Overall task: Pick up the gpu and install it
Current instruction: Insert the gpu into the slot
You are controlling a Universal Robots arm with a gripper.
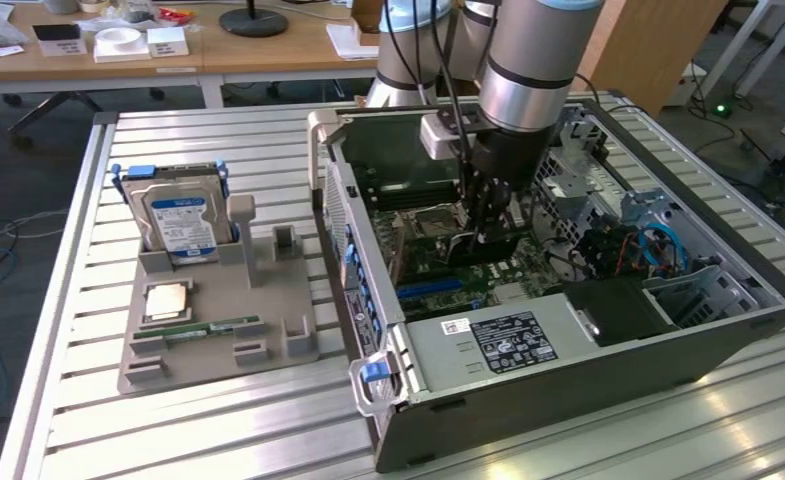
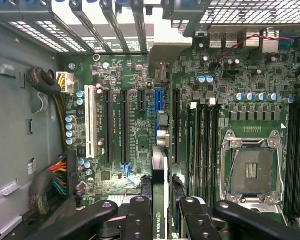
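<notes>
**Card in hand, not yet seated**

My tool point(image 2: 165, 202) was clamped on the gpu point(image 2: 160, 220), which stood edge-on between both fingers point(image 2: 140, 220). The tool was down inside the open case point(image 1: 566, 370) lying on the worktop point(image 1: 232, 430). Pick-up: done. Installation: I judged it not done. The card hung over the motherboard point(image 2: 135, 75), roughly in line with the blue slot point(image 2: 157, 102), and that slot lay uncovered only at its far part. I could not tell how high the card's edge stood above the board.

Room was tight. Black slots point(image 2: 124, 125) ran close on one side of the card and the memory slots point(image 2: 202, 145) close on the other. The rear bracket bays point(image 2: 110, 25) closed off the far end. The cable bundle point(image 2: 52, 182) sat well apart, against the case wall. In the exterior view, the case walls rose on either side of the tool.
</notes>
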